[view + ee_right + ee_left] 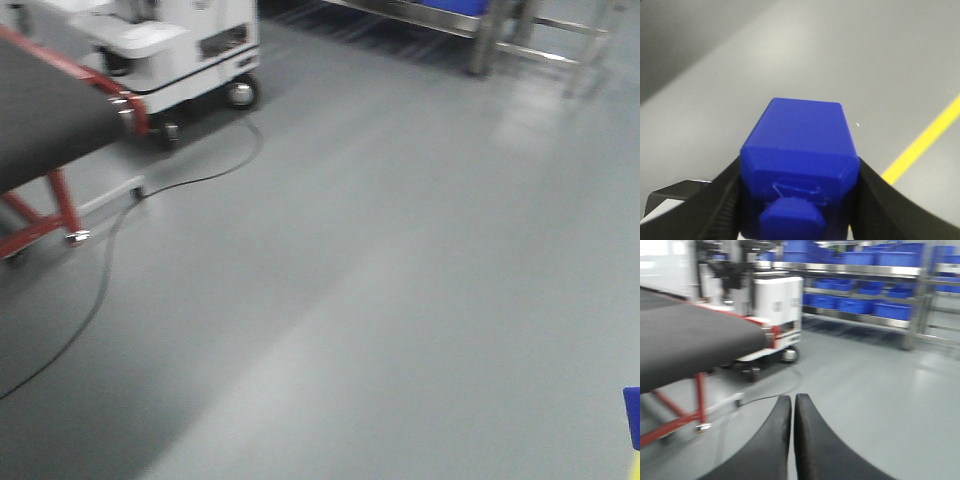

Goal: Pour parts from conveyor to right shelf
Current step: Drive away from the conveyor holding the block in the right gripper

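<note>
Carrying, right hand (800, 205): one blue block (802, 135), clamped between two black fingers (715, 205), one pressed against each side face, the knob turned toward the wrist camera. The grip lies across the flat sides, probably so the block cannot twist on the way to the shelf. The block is off the conveyor and over bare floor, not yet at any bin.

Left hand (792, 405): fingers drawn together, tips touching or nearly so, nothing between them. Judged idle, tucked low and out of the way while a single part is in transit.

Conveyor (685, 345): dark matte belt on a red frame and legs. No parts visible on the stretch shown.

Shelf (875, 271): steel rack on the far side of the room, rows of blue bins (892, 310) on its tiers. It stands well apart from the conveyor, with open floor between.

Stage, as judged: part picked, delivery outstanding.

Also present: a white wheeled machine (777, 300) just beside the belt end, and a dark cable (105, 270) trailing across the floor.

Surface and room: smooth grey floor (400, 250), faintly glossy. A yellow line (925, 137) runs diagonally to one side of the held block. Views are blurred and fine detail is not legible.
</note>
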`<state>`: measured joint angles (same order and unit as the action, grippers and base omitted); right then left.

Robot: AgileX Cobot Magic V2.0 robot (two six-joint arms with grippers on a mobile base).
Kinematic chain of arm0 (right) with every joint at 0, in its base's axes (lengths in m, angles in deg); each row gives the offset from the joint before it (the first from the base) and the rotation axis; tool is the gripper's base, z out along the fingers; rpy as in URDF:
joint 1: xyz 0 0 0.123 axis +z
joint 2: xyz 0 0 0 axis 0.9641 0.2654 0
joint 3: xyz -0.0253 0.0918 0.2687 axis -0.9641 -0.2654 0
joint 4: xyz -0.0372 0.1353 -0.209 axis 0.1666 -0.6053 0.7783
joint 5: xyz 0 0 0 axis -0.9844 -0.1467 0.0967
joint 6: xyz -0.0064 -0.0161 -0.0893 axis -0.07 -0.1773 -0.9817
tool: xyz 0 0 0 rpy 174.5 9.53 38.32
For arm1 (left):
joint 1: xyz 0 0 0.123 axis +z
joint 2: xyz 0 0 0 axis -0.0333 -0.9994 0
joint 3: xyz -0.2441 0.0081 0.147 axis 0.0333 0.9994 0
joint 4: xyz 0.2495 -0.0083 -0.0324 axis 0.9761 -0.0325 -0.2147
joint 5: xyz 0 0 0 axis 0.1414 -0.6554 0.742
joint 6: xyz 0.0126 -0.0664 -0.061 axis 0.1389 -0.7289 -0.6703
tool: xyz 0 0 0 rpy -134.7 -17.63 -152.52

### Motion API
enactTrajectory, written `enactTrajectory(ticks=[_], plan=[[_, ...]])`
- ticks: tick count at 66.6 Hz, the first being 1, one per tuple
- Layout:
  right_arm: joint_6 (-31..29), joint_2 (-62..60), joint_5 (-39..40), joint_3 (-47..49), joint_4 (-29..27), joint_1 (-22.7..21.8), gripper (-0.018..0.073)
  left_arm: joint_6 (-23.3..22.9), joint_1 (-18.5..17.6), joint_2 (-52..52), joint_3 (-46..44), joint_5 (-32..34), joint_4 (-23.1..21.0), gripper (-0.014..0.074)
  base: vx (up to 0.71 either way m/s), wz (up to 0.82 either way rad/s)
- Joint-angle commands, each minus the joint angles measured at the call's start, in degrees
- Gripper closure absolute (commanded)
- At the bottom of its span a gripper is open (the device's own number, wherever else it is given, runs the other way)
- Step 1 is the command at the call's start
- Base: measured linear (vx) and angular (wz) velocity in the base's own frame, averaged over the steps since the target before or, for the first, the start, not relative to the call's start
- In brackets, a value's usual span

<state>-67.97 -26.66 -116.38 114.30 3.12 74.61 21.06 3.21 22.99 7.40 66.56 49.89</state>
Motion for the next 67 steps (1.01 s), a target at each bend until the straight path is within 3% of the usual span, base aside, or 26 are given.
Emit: enactTrajectory(ticks=[1,39,56,67], plan=[[-0.66,0.15,2.64,1.45,0.02,-0.18,0.0564,-0.49,-0.28,-1.11,-1.13,4.52,-0.45,0.0603,-0.21,-0.81],[-0.66,0.15,1.65,1.45,-0.05,-0.18,0.0564,-0.49,-0.34,-1.11,-1.13,4.52,-0.45,0.0603,-0.17,-0.88],[-0.66,0.15,-5.5,1.45,-0.05,-0.18,0.0564,-0.49,-0.34,-1.11,-1.13,4.52,-0.45,0.0603,-0.06,-0.47],[-0.66,-1.01,-5.47,1.45,-0.21,-0.18,0.0564,-0.49,-0.34,-1.11,-1.13,4.52,-0.45,0.0603,0.04,-0.2]])
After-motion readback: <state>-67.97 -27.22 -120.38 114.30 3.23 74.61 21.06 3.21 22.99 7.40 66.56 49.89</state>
